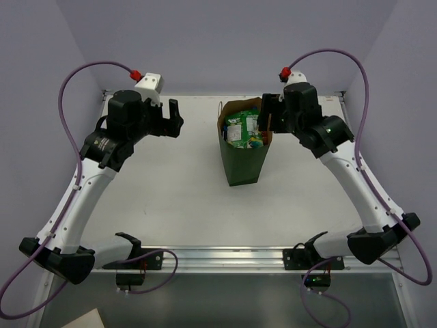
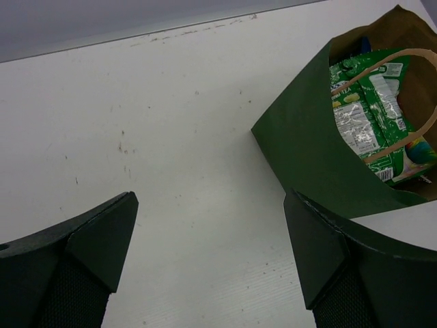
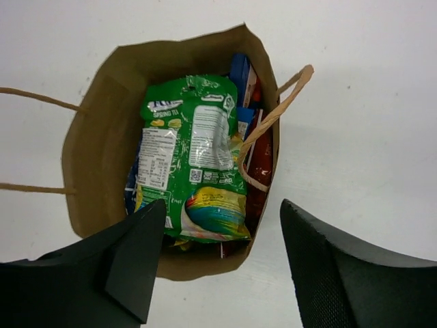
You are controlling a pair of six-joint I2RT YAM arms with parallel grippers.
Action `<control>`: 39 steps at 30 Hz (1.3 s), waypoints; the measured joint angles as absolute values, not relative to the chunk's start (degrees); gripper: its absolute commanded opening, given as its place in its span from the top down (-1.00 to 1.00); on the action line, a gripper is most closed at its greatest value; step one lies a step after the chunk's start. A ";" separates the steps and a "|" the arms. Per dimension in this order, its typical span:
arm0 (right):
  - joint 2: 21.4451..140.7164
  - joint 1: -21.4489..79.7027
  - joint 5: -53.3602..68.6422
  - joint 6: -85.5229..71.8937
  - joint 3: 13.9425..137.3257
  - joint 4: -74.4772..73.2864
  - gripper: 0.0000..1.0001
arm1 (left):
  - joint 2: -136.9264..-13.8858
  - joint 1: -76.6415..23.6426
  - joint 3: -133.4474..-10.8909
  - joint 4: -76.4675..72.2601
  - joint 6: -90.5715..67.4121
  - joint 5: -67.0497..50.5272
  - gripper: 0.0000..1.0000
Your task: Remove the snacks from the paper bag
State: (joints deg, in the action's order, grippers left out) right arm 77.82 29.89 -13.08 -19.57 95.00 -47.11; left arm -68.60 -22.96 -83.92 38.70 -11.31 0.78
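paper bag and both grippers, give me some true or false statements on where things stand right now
1. The paper bag stands upright on the table. True.
2. The left gripper is shut on something. False: it is open and empty, beside the bag.
3. A green packet lies on top inside the bag. True.
4. Several packets already lie out on the table. False: every one of the snacks in view is inside the bag.
5. The right gripper is open at the bag's open top. True.
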 measured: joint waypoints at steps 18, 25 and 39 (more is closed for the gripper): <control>73.60 24.16 -10.96 -24.12 63.99 -18.83 0.14 | -68.66 -22.96 -84.14 39.13 -11.29 0.78 -0.92; 73.58 24.25 -11.29 -21.85 63.72 -12.01 0.25 | -68.66 -22.96 -84.14 39.13 -11.29 0.73 -0.91; 75.85 24.45 -14.57 -11.62 67.90 -14.57 1.00 | -70.00 -22.96 -87.26 40.03 -11.88 -4.89 -0.85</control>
State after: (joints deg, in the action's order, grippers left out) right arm 75.85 24.45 -14.57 -11.62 67.90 -14.57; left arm -70.00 -22.96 -87.26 40.03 -11.88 -4.89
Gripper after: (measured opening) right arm 0.011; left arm 0.926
